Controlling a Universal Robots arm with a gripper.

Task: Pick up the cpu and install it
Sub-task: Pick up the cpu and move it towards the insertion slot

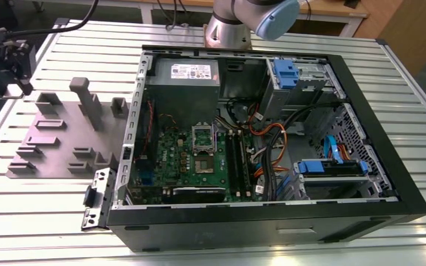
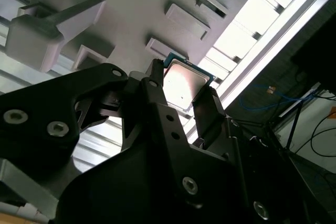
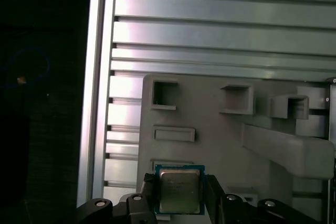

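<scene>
1. While the end effector (image 3: 179,196) pinches the cpu (image 3: 179,188) by two opposite edges, one black finger (image 3: 148,191) on each side in both wrist views, the chip hangs over an edge part of the gray fixture tray (image 3: 220,145). I cannot tell whether it is clear of its pocket.
2. In the exterior view the tray lies on the table (image 1: 50,221) at the exterior view's left. It is just beside the open computer case (image 1: 272,219), well apart from the silver socket frame (image 1: 203,138) on the motherboard.
3. The hold is on thin edges alone. I judge that a jolt or a loose pinch could let the chip tilt or slip out, and it could drop onto the tray or into a groove between the table's slats.
4. The case wall stands between tray and socket. A low carry could clip it, and the orange cables (image 1: 268,133) near the socket could snag a finger.
5. If the chip arrives turned or tilted, it would likely not seat, and pressing it down could harm the socket's contacts.
6. The table is slatted aluminium, bright with glare and ridged, so a dropped part would not lie flat.
7. Beyond the table there is wooden furniture (image 1: 405,27) on the far side. The dark floor (image 2: 294,108) carries loose cables.
</scene>
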